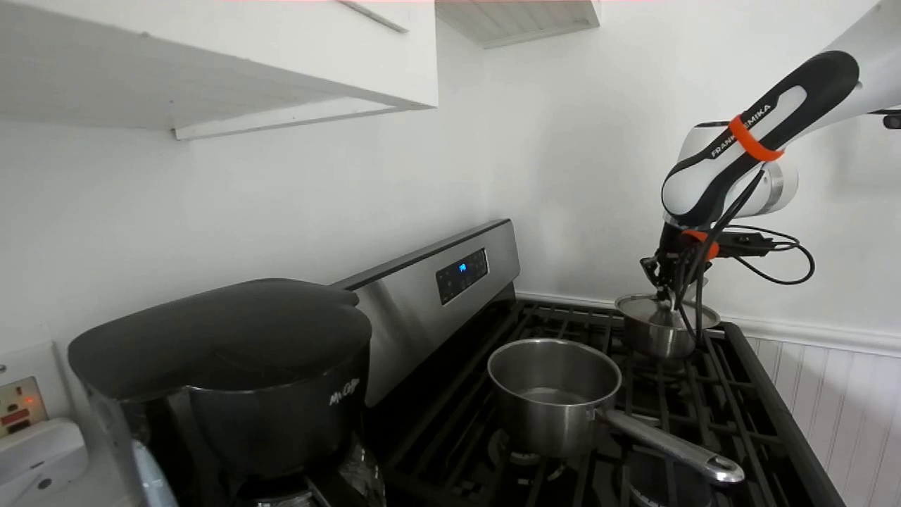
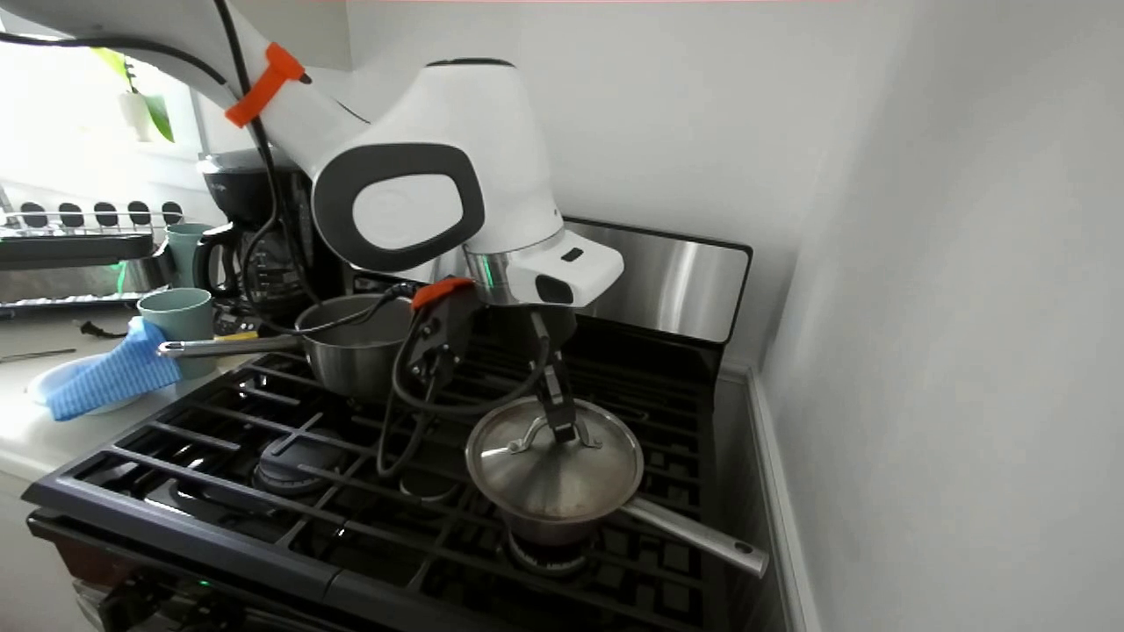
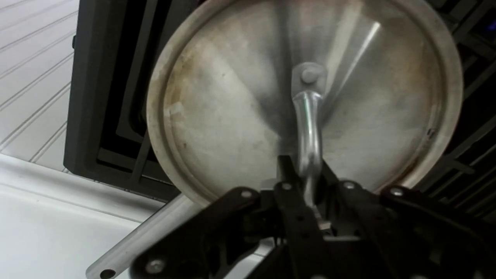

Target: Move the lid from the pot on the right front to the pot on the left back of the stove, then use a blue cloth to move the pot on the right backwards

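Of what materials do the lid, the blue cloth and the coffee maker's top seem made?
Lid: shiny metal, probably stainless steel, with streaked reflections.
Blue cloth: matte textile, draping softly, finely textured; fibre unclear.
Coffee maker's top: satin black, probably plastic, with moulded curves.

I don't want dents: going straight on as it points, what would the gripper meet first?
Probably the lid: the gripper points down at it, fingers on either side of its handle; the gap left is unclear.
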